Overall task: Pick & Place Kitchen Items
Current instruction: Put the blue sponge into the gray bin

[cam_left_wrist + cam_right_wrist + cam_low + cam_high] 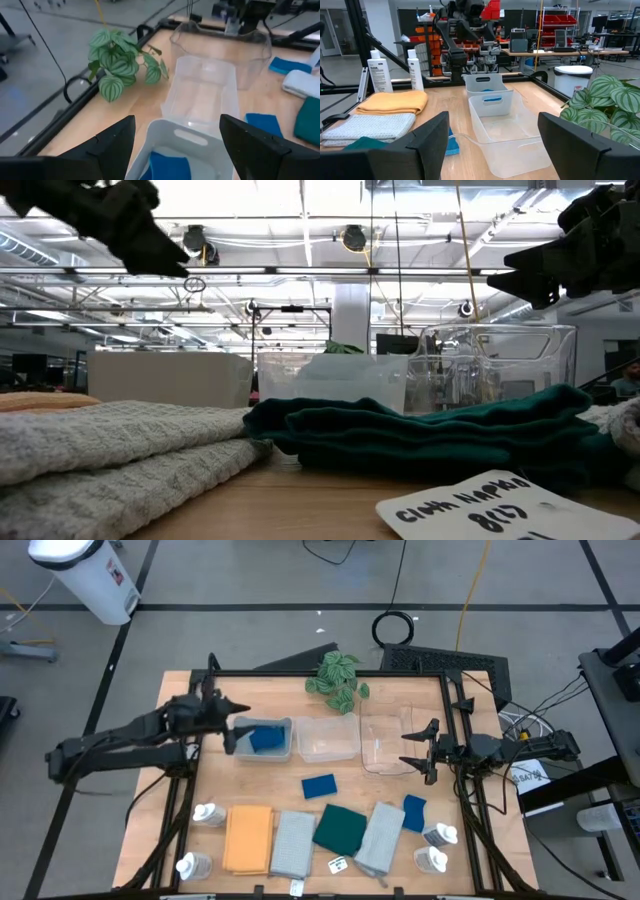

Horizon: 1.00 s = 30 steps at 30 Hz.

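My left gripper (234, 726) hangs open above the left end of a white bin (262, 741), touching nothing; a blue sponge (169, 167) lies inside that bin. My right gripper (417, 751) waits open and level at the right end of the clear bin (388, 743). Two more blue sponges (319, 786) (414, 812) lie flat on the table. Near the front edge lie folded cloths: orange (248, 838), grey (293, 844), dark green (340, 828) and pale grey-blue (381, 837). White squeeze bottles stand at the front left (208, 814) (193, 865) and front right (440, 834) (432, 859).
Three bins stand in a row across the table's middle, the centre one (327, 738) with nothing in it. A leafy plant (335, 680) stands behind them at the far edge. A white label card (338, 864) lies by the dark green cloth. A black frame rail (330, 673) borders the table.
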Each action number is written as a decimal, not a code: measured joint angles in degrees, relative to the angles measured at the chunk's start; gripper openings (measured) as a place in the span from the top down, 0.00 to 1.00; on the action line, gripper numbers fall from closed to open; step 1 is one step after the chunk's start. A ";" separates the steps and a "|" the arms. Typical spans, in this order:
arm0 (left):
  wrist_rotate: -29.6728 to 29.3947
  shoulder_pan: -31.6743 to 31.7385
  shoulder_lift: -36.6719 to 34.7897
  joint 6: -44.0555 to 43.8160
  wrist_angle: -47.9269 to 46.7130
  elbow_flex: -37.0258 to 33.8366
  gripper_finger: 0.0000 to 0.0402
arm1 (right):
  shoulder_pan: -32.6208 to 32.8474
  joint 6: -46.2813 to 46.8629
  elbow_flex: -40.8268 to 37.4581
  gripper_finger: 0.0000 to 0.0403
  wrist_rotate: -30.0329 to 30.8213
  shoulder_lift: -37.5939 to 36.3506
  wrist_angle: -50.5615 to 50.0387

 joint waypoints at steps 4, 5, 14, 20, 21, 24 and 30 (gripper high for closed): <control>-0.42 -0.53 -6.18 -0.67 4.82 -5.08 0.27 | 0.01 0.01 0.02 0.31 -0.01 0.00 -0.01; -0.48 -0.56 -7.65 -0.79 6.29 -6.22 0.27 | 0.02 0.01 0.01 0.31 -0.01 0.02 0.00; -0.06 -0.56 -15.29 -0.72 9.11 -11.48 0.27 | 0.02 -0.01 0.02 0.31 0.00 0.00 0.00; -0.28 -0.56 -14.31 -0.74 9.12 -11.52 0.27 | 0.02 0.01 0.00 0.31 -0.02 0.02 0.00; -0.30 -0.56 -14.15 -0.74 9.10 -11.52 0.27 | 0.00 -0.01 0.00 0.31 0.00 0.00 0.00; -0.31 -0.56 -13.62 -1.18 9.13 -11.52 0.27 | 0.00 0.00 0.00 0.31 -0.06 0.02 0.08; -0.32 -0.56 -13.46 -1.26 9.14 -11.52 0.27 | 0.02 6.66 0.00 0.31 -0.49 0.00 1.89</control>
